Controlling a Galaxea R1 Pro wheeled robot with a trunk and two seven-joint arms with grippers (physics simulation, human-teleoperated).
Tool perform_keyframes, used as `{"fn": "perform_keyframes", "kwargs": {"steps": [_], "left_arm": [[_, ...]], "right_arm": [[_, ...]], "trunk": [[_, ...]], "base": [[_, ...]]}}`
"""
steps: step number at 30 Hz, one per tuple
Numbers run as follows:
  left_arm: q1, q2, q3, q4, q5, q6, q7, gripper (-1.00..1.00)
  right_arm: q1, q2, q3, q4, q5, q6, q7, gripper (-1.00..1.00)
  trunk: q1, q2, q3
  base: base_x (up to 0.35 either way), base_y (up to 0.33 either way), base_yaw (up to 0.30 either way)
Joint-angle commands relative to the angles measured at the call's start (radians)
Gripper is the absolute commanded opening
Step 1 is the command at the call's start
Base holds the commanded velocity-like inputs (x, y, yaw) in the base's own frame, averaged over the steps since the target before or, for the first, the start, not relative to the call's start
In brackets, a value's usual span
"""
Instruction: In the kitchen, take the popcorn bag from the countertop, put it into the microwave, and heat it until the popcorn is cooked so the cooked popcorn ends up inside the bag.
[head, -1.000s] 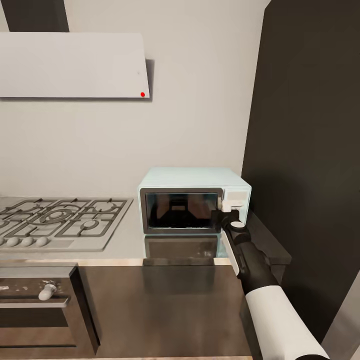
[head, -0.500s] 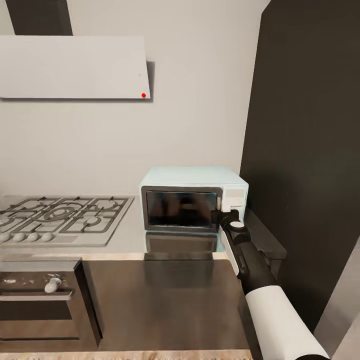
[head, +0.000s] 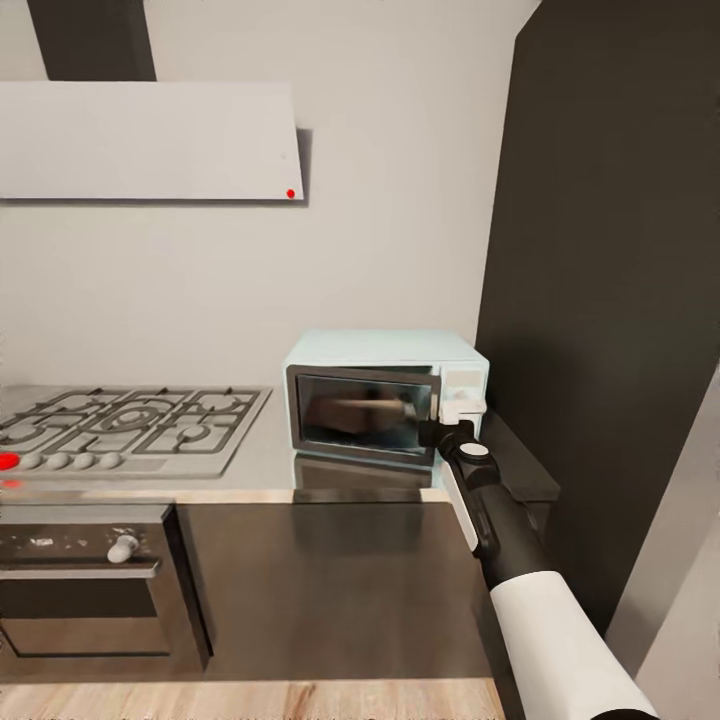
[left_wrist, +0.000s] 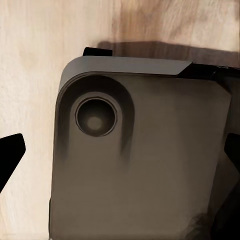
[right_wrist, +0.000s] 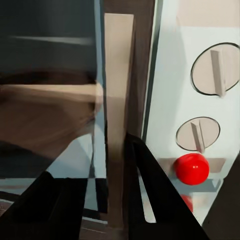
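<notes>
Right now we are holding our right hand (head: 437, 432) at the right edge of the microwave's (head: 385, 398) door, and in the right wrist view its two dark fingers (right_wrist: 150, 200) are closing around the pale upright door handle (right_wrist: 117, 110), one on each side of it. The door is standing slightly ajar, its dark glass (head: 362, 412) catching brownish reflections. Just beside the handle, the white control panel (right_wrist: 175, 90) is showing two round knobs (right_wrist: 215, 67) and a red button (right_wrist: 191, 168) below them. The microwave is sitting on the grey counter (head: 255, 455), close to the tall dark cabinet (head: 610, 300) on its right. Farther left we are seeing the gas hob (head: 130, 425), the oven (head: 90, 590) below it, and the white hood (head: 150, 140) on the wall. Our left hand is pointing down over a grey rounded part of the robot's base (left_wrist: 140, 150) and the wood floor (left_wrist: 30, 65); we cannot tell whether it is open or closed. The popcorn bag's place we cannot make out.
</notes>
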Motion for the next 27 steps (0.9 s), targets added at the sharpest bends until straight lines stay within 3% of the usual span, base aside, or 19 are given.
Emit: {"fn": "perform_keyframes", "kwargs": {"steps": [1, 12, 27], "left_arm": [[0.0, 0.0, 0.001, -0.001, 0.011, -0.001, 0.0, 1.0], [0.0, -0.001, 0.001, -0.001, 0.011, -0.001, 0.0, 1.0], [0.0, -0.001, 0.002, -0.001, 0.011, -0.001, 0.0, 1.0]], "right_arm": [[-0.001, -0.001, 0.0, -0.002, 0.03, 0.01, -0.005, -1.0], [-0.001, 0.0, 0.0, -0.002, 0.03, 0.01, -0.004, -1.0], [-0.001, 0.0, 0.001, -0.002, 0.03, 0.01, -0.004, -1.0]], "trunk": [[0.0, -0.001, -0.001], [0.0, -0.001, -0.001], [0.0, -0.001, -0.001]], "base": [[-0.041, 0.0, 0.0], [-0.012, 0.01, 0.0], [-0.14, 0.145, 0.0]]}}
